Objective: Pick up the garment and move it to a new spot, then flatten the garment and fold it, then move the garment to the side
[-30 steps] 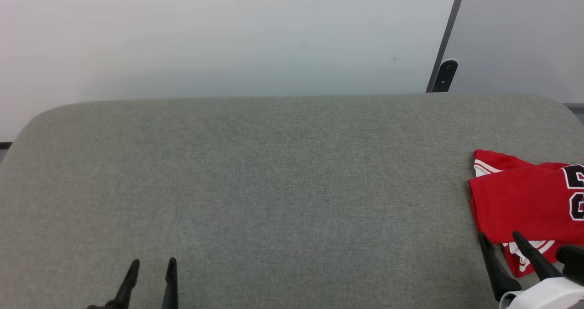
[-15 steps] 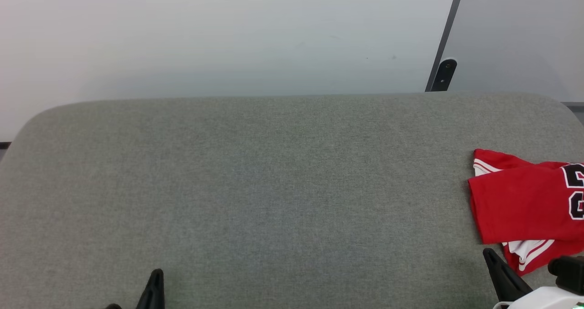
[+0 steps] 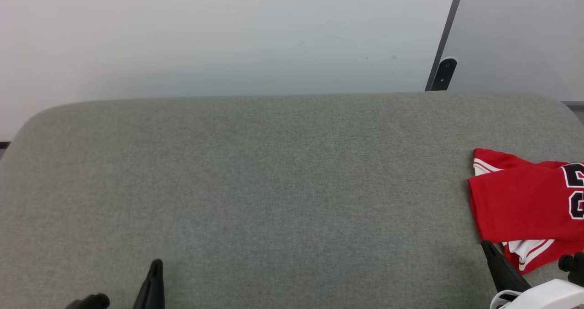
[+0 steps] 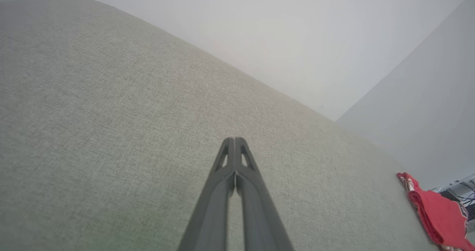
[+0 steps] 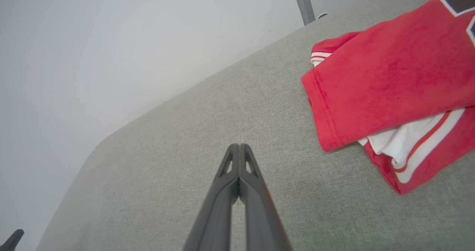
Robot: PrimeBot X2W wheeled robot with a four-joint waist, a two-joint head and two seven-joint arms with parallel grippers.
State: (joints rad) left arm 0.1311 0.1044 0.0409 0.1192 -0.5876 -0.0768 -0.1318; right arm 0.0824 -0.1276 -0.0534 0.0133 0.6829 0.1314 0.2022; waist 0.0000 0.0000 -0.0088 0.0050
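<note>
Two pairs, the left fingers (image 4: 234, 139) and the right fingers (image 5: 239, 146), are pressed tip to tip, holding nothing, over the grey worktop (image 3: 273, 172). The garment (image 3: 520, 204) lies folded at the worktop's right end, just ahead and to the right of the right fingers and well apart from the left fingers. The right fingers are the nearer pair; the garment runs past the head view's right edge, so its long axis cannot be told.

Red garment (image 3: 524, 204) w/ white striped trim — folded, lying flat — on cushion's right end.
</note>
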